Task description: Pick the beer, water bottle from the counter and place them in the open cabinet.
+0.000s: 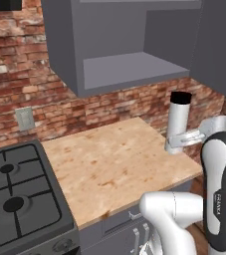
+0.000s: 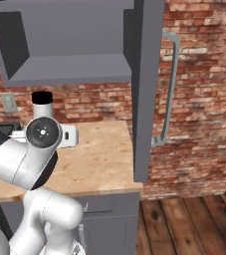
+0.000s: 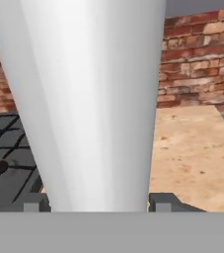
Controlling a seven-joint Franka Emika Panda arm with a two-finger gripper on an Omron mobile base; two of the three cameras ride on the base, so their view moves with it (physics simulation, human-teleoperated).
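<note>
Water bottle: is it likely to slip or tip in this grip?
The water bottle looks smooth, so it may slip. The gripper clamps it near its base, leaving it top-heavy and perhaps prone to tilting. It looks rigid.

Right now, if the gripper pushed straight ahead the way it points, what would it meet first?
The water bottle: it already stands between the jaws of the gripper, right in front of the hand. Past it lie the counter and the brick wall.
</note>
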